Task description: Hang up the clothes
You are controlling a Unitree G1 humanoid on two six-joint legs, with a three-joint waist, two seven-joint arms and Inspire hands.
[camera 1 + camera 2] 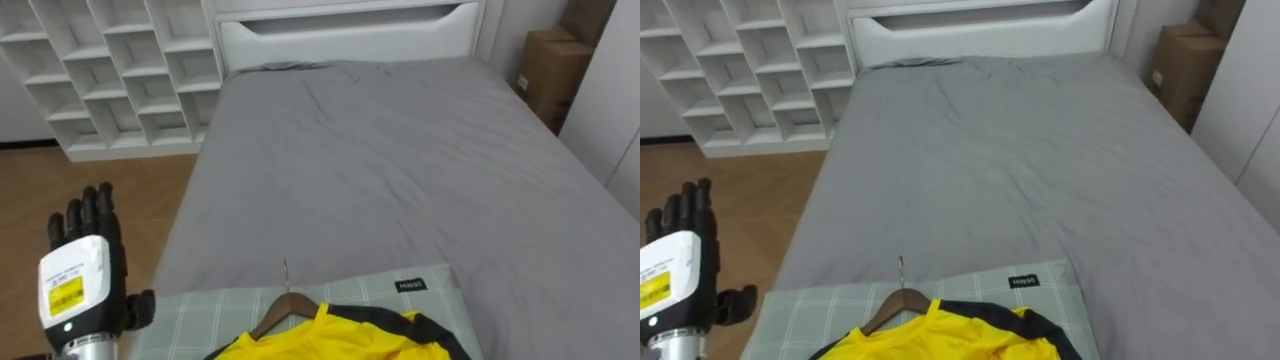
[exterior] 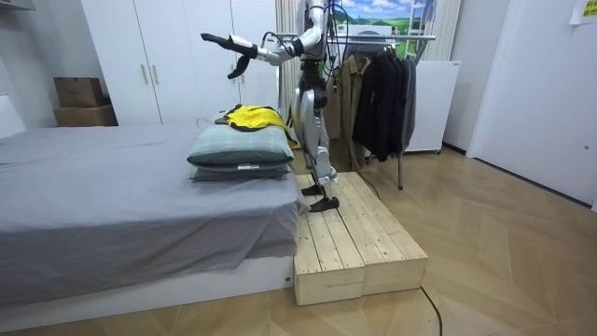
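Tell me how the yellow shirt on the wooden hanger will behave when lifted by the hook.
The yellow shirt is probably floppy and light: it lies slack over the green checked pillow. The wooden hanger inside it looks stiff, so lifted by its metal hook, the cloth would likely drape and swing.

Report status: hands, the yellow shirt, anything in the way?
Left hand open, raised beside grey bed, holding nothing. Yellow shirt with black trim on wooden hanger, lying on green checked pillow, not yet hung. Nothing blocking the hanger hook.
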